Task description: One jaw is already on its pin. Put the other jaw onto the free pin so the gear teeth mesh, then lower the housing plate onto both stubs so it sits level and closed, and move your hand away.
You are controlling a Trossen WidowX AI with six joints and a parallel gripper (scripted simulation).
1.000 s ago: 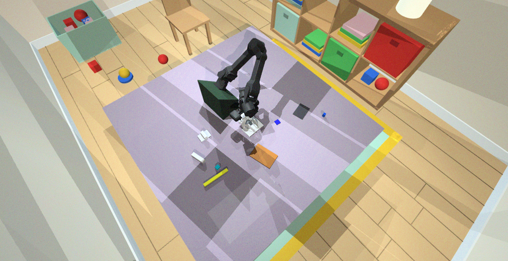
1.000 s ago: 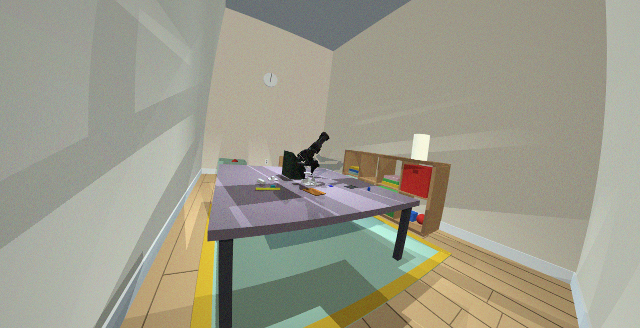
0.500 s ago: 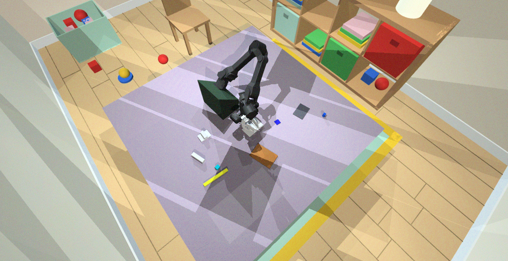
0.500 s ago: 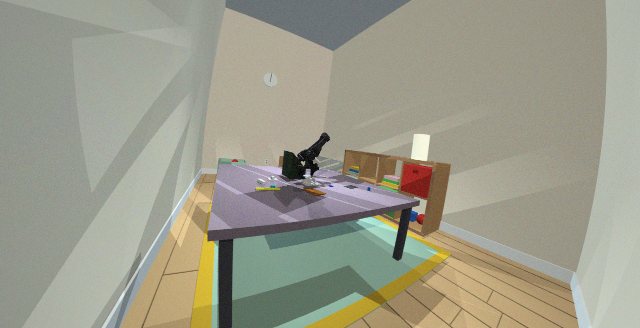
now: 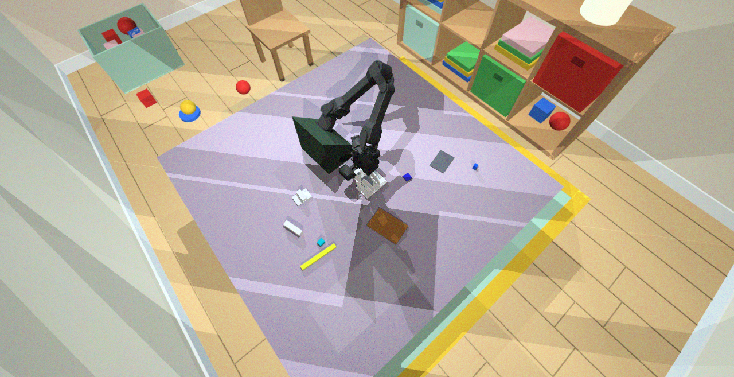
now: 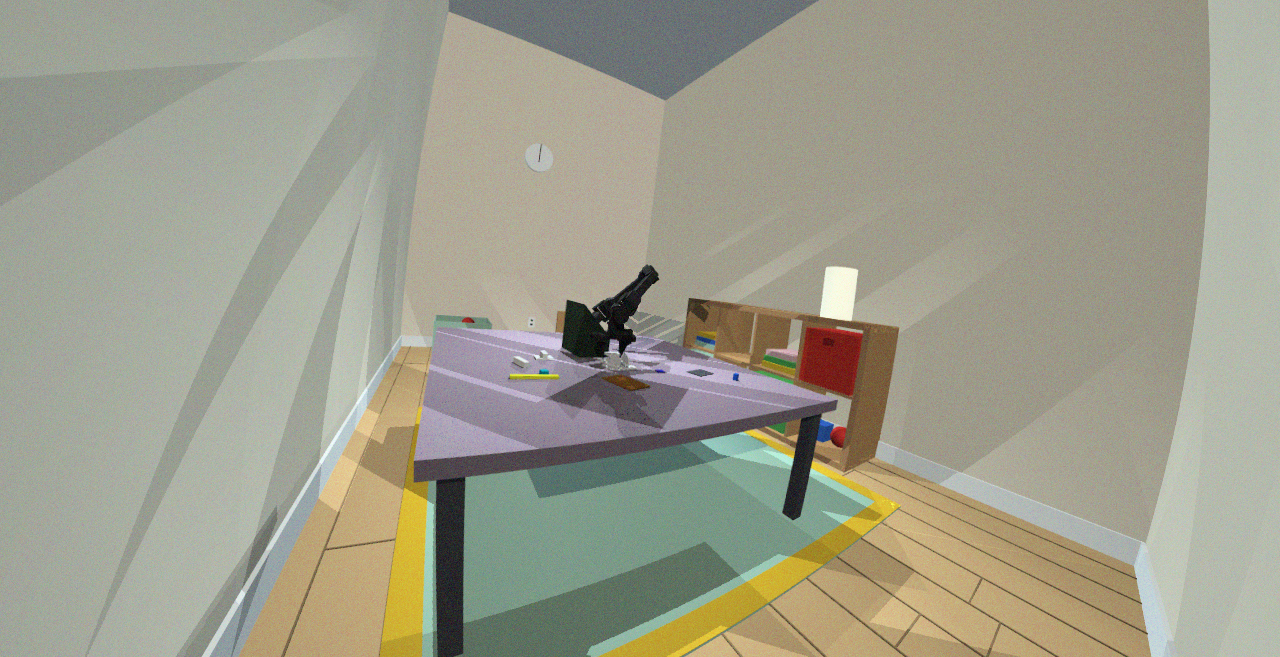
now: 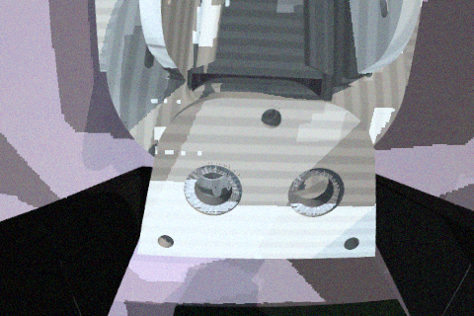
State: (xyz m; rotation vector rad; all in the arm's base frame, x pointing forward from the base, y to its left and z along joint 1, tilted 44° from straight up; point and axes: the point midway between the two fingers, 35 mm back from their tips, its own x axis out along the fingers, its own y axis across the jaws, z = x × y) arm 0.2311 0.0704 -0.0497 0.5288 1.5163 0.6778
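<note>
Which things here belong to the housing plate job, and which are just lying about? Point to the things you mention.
For the job:
- housing plate point(image 7: 262, 158), held in the claw point(image 5: 359, 171) point(image 7: 257, 181)
- white jaw assembly point(image 5: 373, 185) point(image 7: 118, 59), below the plate

Apparently just lying about:
- brown slab point(image 5: 387, 225) point(image 6: 625, 382)
- yellow bar point(image 5: 317, 256) point(image 6: 534, 376)
- cyan cube point(image 5: 321, 242)
- white bar point(image 5: 292, 228) point(image 6: 520, 362)
- grey square point(image 5: 441, 161) point(image 6: 699, 373)
- stepped white piece point(image 5: 301, 197)

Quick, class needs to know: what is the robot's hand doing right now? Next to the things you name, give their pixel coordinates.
Hand point(image 7: 257, 181): closed on the pale housing plate point(image 7: 267, 153), gripping it by its two sides.
</note>
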